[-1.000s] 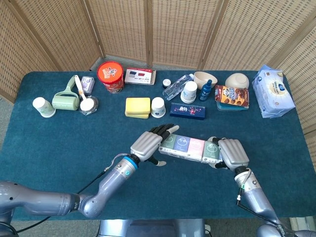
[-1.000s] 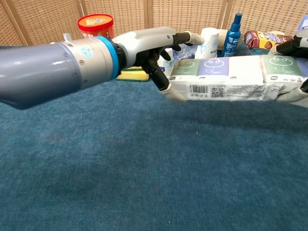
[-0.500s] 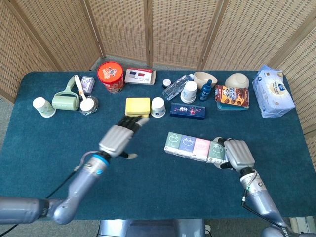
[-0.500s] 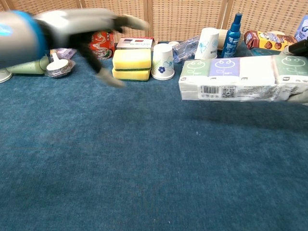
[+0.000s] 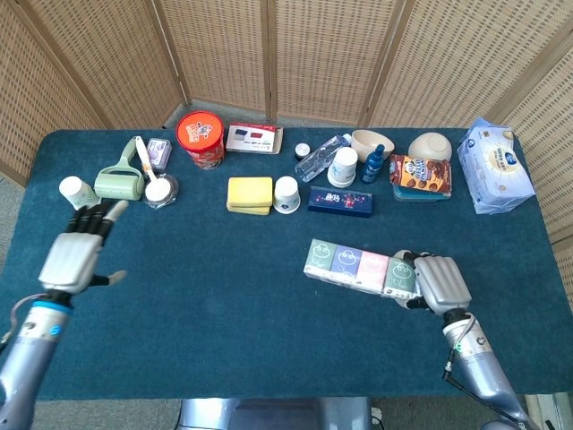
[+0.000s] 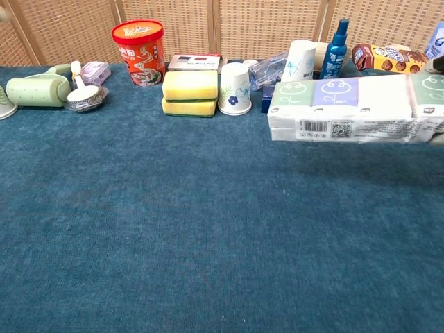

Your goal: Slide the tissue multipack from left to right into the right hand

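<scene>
Left robot hand (image 5: 72, 255): near the table's left edge, fingers extended and spread, holding nothing; out of the chest view.

Table (image 5: 206, 296): dark blue cloth top carrying all items except the tissue multipack.

Paper cup (image 5: 75, 193): far-left area, just beyond the left robot hand's fingertips.

Lint roller (image 5: 118, 179): green, beside the cup toward the far edge.

Red tub (image 5: 200, 136): upright, by the far edge, left of centre.

Yellow sponges (image 5: 249, 193): stacked, middle of the table toward the far side; a white floral cup (image 5: 286, 193) stands just to their right.

Dark blue box (image 5: 340, 200): flat, right of the floral cup.

Tissue multipack (image 5: 360, 267): above the right half of the table, toward the near edge. Long axis runs roughly along the table's left-right line, with the right end angled slightly toward the near edge. The left end points toward the table's centre; the right end sits in the right robot hand. Four packs show along the top in pastel colours; in the chest view a barcode faces the near edge.

Right robot hand (image 5: 439, 283): at the multipack's right end, fingers curled over it. It appears to grip the pack, though the contact under the palm is hidden.

Blue wipes pack (image 5: 494, 167): far-right corner.
</scene>
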{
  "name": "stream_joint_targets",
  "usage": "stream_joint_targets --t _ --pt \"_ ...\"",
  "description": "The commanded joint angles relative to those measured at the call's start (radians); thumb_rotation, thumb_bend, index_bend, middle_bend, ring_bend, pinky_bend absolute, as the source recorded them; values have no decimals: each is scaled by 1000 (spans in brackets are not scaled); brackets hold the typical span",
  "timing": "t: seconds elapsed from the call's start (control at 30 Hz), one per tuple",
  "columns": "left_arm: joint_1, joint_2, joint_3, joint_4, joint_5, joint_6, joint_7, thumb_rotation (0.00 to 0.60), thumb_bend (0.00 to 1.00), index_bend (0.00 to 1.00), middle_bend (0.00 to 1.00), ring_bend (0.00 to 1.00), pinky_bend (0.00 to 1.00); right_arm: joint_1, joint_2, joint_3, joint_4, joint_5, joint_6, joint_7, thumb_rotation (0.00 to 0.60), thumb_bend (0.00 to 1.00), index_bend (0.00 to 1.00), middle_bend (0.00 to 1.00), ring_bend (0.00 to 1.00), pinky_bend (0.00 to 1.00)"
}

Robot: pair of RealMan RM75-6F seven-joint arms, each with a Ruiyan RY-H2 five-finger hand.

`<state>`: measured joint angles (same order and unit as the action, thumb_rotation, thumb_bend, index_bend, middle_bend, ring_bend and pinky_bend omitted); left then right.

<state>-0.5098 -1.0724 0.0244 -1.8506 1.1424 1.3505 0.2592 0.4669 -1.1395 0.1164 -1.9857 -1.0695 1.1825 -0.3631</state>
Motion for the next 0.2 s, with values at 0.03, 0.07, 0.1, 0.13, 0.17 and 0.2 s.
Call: stream_joint_targets --t 0.03,0.07,0.1,0.13,0.17,0.2 --pt "70 26 33 60 43 56 -83 600 0 0 0 0 0 -4 -2 -2 0 -4 7 -2 600 626 637 754 703 908" --pt "90 29 40 82 66 70 -115 600 0 0 0 0 0 -6 -4 -3 1 -6 10 -3 600 626 637 754 703 908" --pt "102 29 44 96 81 78 -135 600 0 0 0 0 0 -7 -4 -4 2 -7 12 -3 600 626 637 754 703 908" --pt "114 30 48 108 94 86 -153 600 0 0 0 0 0 -8 -5 -4 3 -8 13 -4 600 626 637 754 703 908" --pt "130 31 53 123 114 96 -181 600 0 0 0 0 0 -10 -5 -5 4 -9 16 -4 600 626 637 754 703 908" --pt "138 31 55 130 127 102 -198 600 0 0 0 0 0 -11 -6 -5 5 -9 18 -4 600 626 637 754 703 908"
